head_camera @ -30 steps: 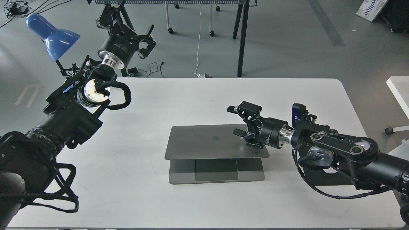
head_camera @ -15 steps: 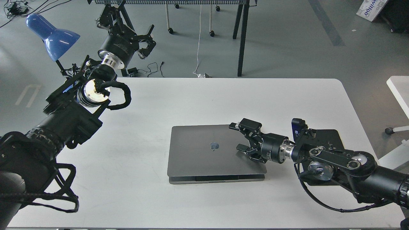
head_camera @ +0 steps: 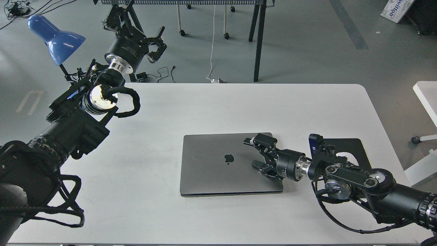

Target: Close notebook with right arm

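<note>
- One notebook (head_camera: pixel 218 164), lid flat on base, logo up, at table (head_camera: pixel 170 109) centre-front; judged shut, so task looks essentially done.
- Right gripper (head_camera: pixel 254 153) lies over lid's right portion, fingers spread, gripping nothing; placed to press lid down, probably.
- One black mouse pad (head_camera: pixel 355 147) just right of notebook, partly under right arm.
- Left gripper (head_camera: pixel 155 41) raised beyond table's far-left edge, parked clear; fingers apart, empty.
- One blue lamp (head_camera: pixel 54 37), far left.
</note>
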